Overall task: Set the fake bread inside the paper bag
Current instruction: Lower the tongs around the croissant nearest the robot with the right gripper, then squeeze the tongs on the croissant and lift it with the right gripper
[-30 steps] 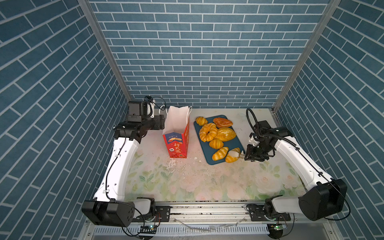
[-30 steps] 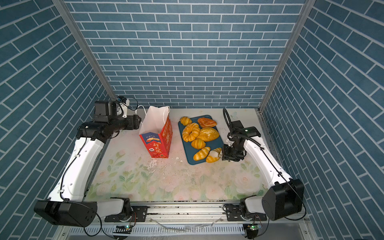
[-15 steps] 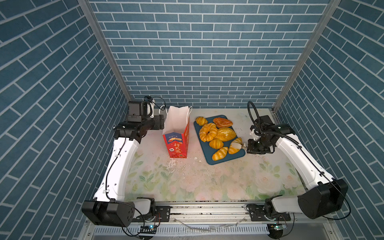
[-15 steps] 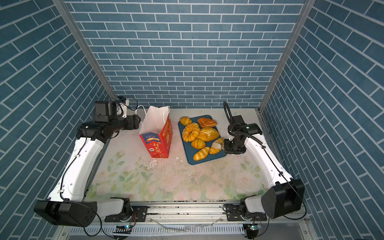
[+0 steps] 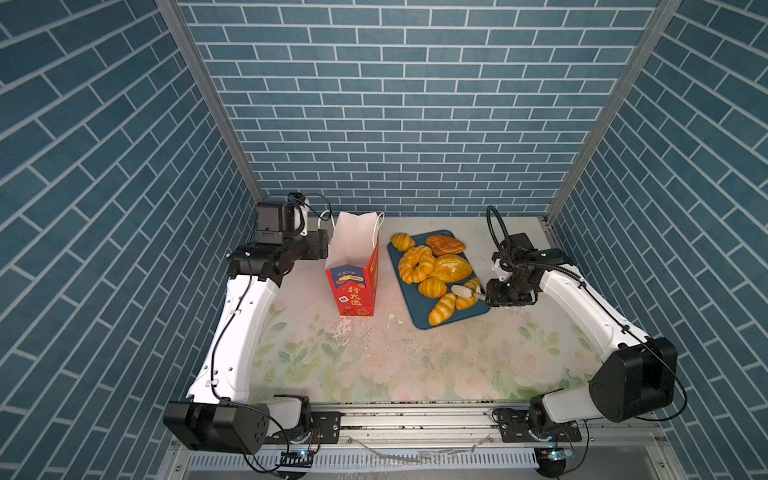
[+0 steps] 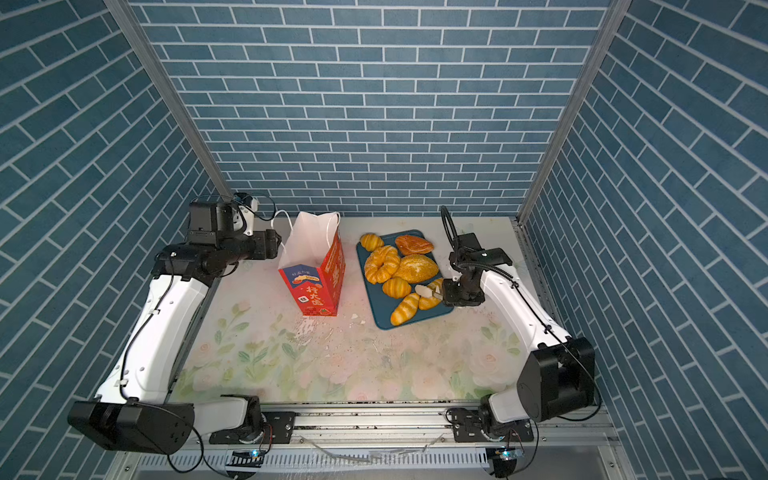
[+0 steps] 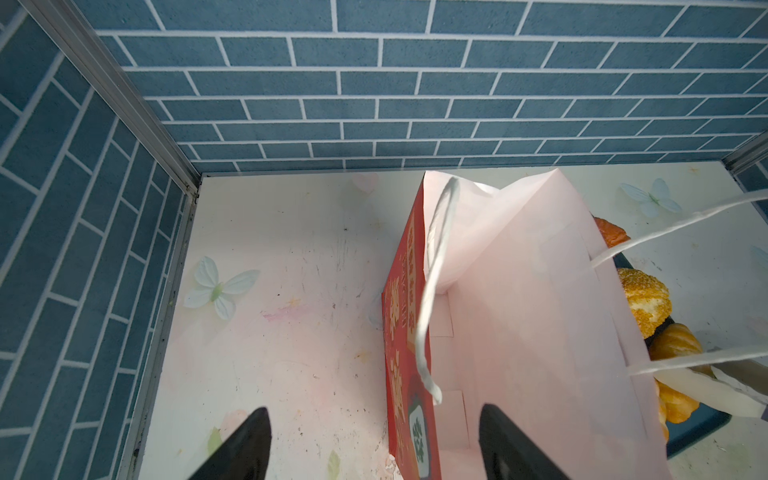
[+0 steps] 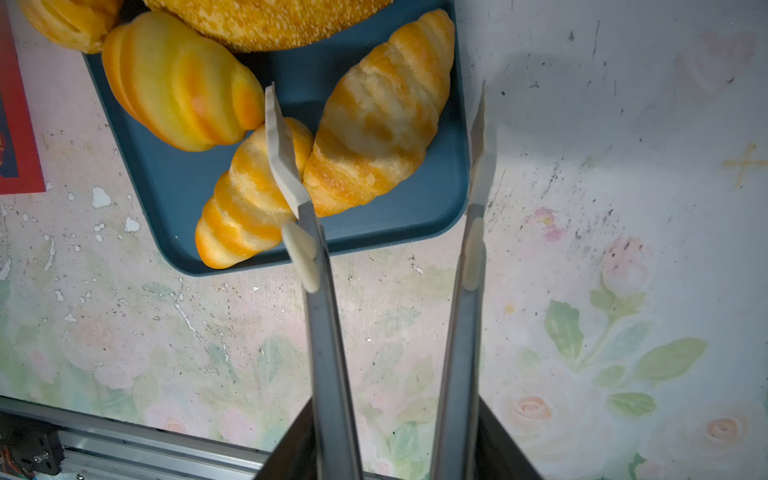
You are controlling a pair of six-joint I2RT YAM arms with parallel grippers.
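Bread: I see seven shiny golden toy breads, all lying on the dark teal flat tray.
Bag: the red paper gift bag stands upright just left of the tray.
Right pincer: my right gripper squeezes silver metal tongs. Their white tips stand apart around one croissant.
Left pincer: my left gripper waits by the bag's top, jaws spread wide, holding nothing.

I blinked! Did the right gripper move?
Yes. The right gripper, holding tongs, went from the near corner of the teal tray toward the back wall, along its right edge.
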